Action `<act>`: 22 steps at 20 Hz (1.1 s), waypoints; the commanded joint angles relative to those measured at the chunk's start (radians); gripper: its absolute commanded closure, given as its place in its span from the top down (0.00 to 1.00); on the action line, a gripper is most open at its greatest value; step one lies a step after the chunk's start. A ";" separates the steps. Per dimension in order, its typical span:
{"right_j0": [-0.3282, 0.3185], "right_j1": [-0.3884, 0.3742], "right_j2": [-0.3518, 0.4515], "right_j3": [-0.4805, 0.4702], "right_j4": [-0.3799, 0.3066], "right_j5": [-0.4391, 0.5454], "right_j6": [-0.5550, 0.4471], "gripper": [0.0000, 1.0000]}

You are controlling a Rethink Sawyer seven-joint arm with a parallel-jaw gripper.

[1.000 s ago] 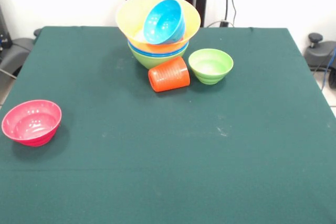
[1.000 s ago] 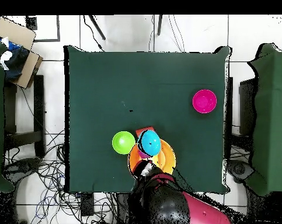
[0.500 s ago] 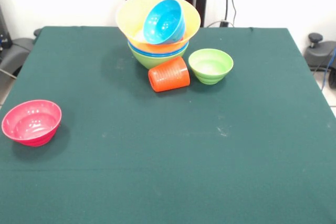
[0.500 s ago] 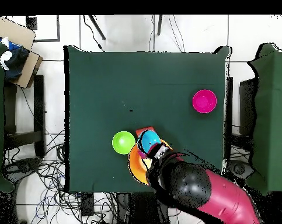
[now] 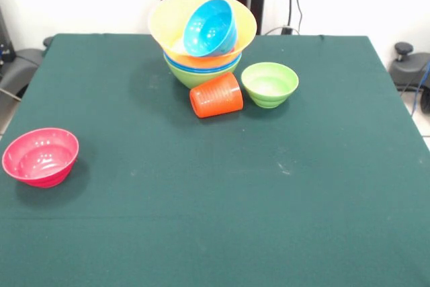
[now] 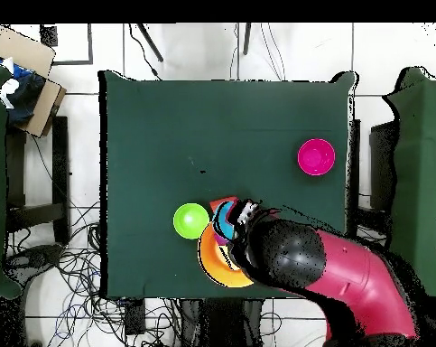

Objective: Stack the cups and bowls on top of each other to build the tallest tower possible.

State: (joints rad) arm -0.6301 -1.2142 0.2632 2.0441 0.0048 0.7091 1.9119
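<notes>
Tower [image 5: 201, 38] under arm [image 6: 320, 271]

Front view: low, close, across table [image 5: 201, 233]. Overhead: high, straight down. Both share table [image 6: 167, 135], bowls.

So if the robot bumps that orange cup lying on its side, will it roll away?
Probably, a bit. The orange cup lies on its side with its round ribbed wall on the table, so a nudge could set it rolling. It looks tapered, so it would likely curve rather than go straight. The small green bowl close beside it might stop it.
</notes>
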 commanded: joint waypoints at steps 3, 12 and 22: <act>-0.012 0.076 0.132 -0.086 -0.107 0.154 -0.219 1.00; -0.017 0.129 0.201 -0.266 -0.171 0.314 -0.247 1.00; -0.036 0.167 0.217 -0.221 -0.188 0.229 -0.177 1.00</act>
State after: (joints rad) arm -0.6637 -1.0929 0.4239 1.8085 -0.1083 0.9235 1.9119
